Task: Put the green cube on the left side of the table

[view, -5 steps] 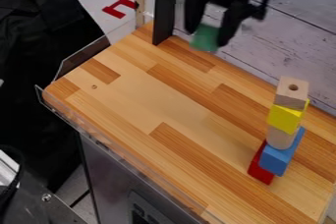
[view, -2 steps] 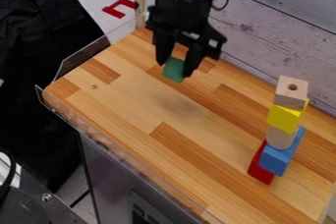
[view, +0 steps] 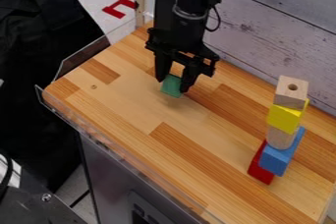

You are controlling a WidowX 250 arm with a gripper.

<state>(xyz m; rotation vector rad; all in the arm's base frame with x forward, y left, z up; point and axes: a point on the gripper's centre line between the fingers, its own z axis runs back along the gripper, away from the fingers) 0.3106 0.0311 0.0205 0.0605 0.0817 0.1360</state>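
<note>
You are gripping the green cube (view: 171, 87) in the black two-finger claw (view: 173, 85); well apart from the claw, a multicoloured block stack (view: 284, 119) is standing on the wooden worktop (view: 125, 102).

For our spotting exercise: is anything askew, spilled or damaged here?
The block tower on the right looks askew: the yellow block is turned out of line with the wooden block above it, and the blue block sits off-centre from the red block.
</note>
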